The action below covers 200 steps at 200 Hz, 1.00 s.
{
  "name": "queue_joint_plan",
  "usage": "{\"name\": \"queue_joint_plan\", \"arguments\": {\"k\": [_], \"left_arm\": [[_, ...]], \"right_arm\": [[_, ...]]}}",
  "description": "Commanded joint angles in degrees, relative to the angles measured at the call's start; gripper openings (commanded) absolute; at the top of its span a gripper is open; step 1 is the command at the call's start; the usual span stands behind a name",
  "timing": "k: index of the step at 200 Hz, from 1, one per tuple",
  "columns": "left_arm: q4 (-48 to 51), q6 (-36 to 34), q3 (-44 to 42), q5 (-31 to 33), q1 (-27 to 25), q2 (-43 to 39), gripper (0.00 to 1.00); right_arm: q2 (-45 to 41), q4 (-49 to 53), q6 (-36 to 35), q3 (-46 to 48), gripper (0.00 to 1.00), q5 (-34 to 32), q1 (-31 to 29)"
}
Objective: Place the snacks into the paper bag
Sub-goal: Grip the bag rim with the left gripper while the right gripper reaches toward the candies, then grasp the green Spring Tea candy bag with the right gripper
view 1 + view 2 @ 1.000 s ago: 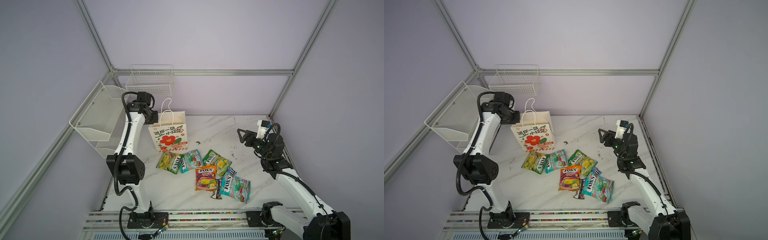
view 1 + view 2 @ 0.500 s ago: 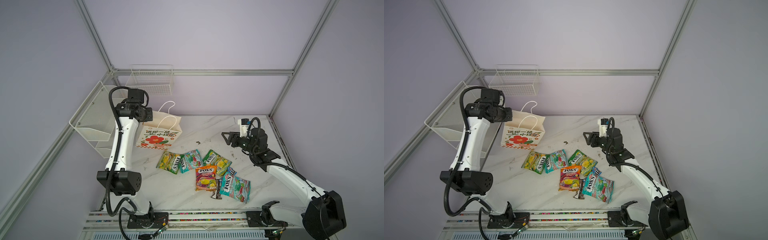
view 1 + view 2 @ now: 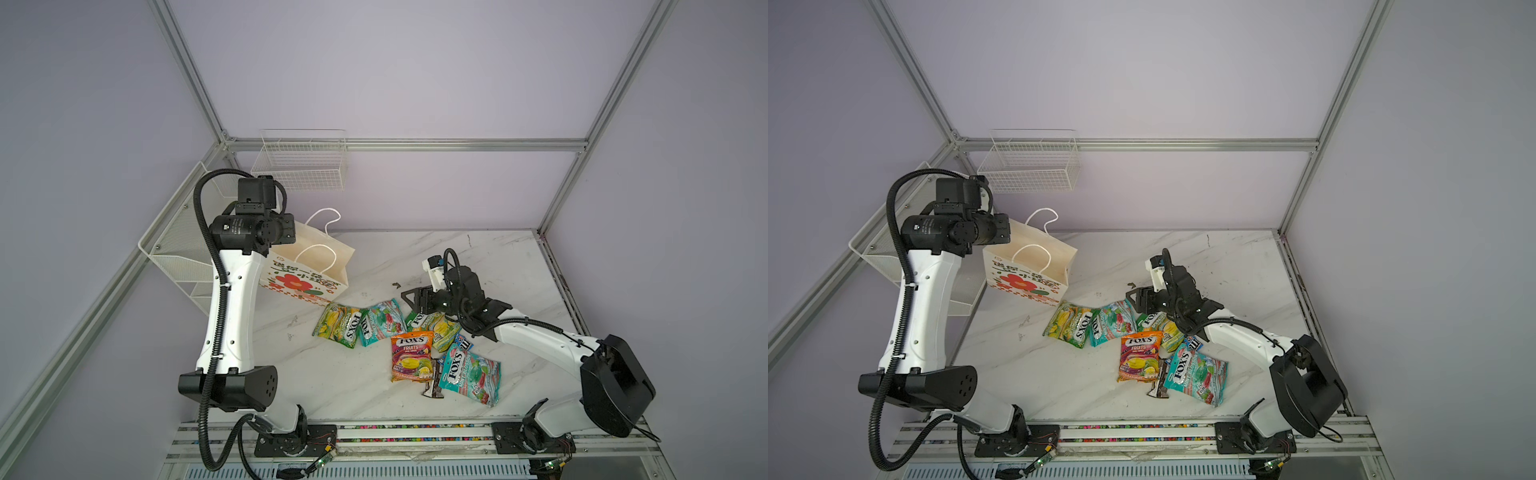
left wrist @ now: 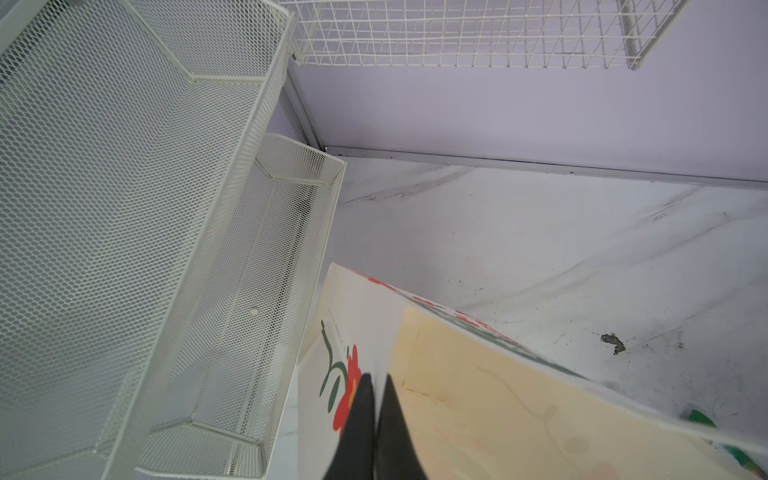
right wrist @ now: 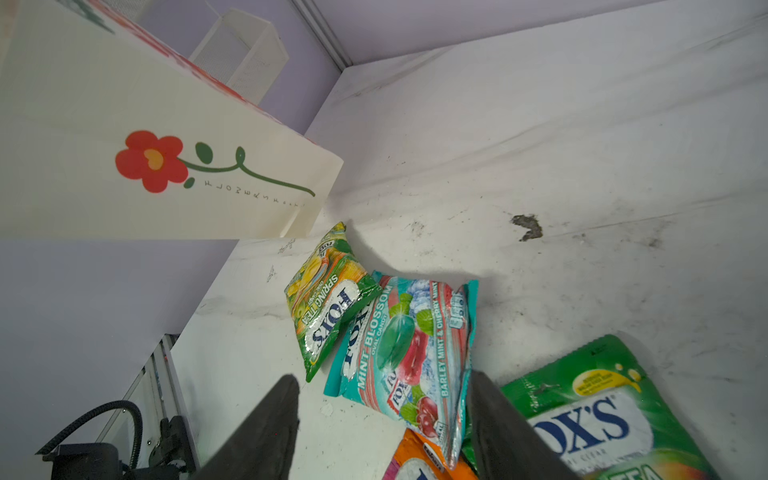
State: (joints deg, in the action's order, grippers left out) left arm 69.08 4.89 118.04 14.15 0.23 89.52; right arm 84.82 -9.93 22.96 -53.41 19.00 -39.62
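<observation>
Glossy FOX'S candy packets (image 3: 411,357) lie on white marble tabletop (image 3: 498,266) beside tilted white paper gift bag (image 3: 299,286) w/ red flower. We see L gripper (image 4: 376,376) clenched on its rim; R gripper (image 5: 382,380) agape above teal-red packet (image 5: 407,345).

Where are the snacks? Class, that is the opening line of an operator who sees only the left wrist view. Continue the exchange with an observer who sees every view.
Observer: The snacks lie loose on the table, in a cluster right of the paper bag.
Operator: What is the right arm doing?
Observer: The right fingers stand open and empty, aimed at the teal FOX'S packet nearer the bag.
Operator: Are the bag's handles clear?
Observer: Yes, both cord handles are free; the left fingers pinch only the bag's wall.
</observation>
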Motion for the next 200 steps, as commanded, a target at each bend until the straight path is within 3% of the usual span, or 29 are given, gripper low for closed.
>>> {"name": "queue_joint_plan", "arguments": {"k": [1,41,63,105,200], "left_arm": [[-1.3,-1.2,-3.1,0.8,0.1,-2.1,0.00],[-1.4,-0.9,-4.5,-0.3,-0.3,-3.0,0.00],[-1.5,-0.9,-5.2,-0.2,-0.5,-3.2,0.00],[-1.8,-0.9,-6.7,0.0,-0.7,-3.6,0.00],[-2.0,-0.7,-7.0,0.5,-0.8,-4.1,0.00]], "right_arm": [[1.7,-3.1,3.0,-1.7,0.69,1.0,-2.2],[9.1,-7.3,8.4,-3.0,0.69,4.7,-5.7],[15.5,-8.7,11.0,-5.2,0.64,6.4,-7.7],[22.9,-10.1,13.9,-9.4,0.64,4.7,-11.9],[32.0,-8.2,20.1,-16.6,0.60,-2.6,-14.3]]}}
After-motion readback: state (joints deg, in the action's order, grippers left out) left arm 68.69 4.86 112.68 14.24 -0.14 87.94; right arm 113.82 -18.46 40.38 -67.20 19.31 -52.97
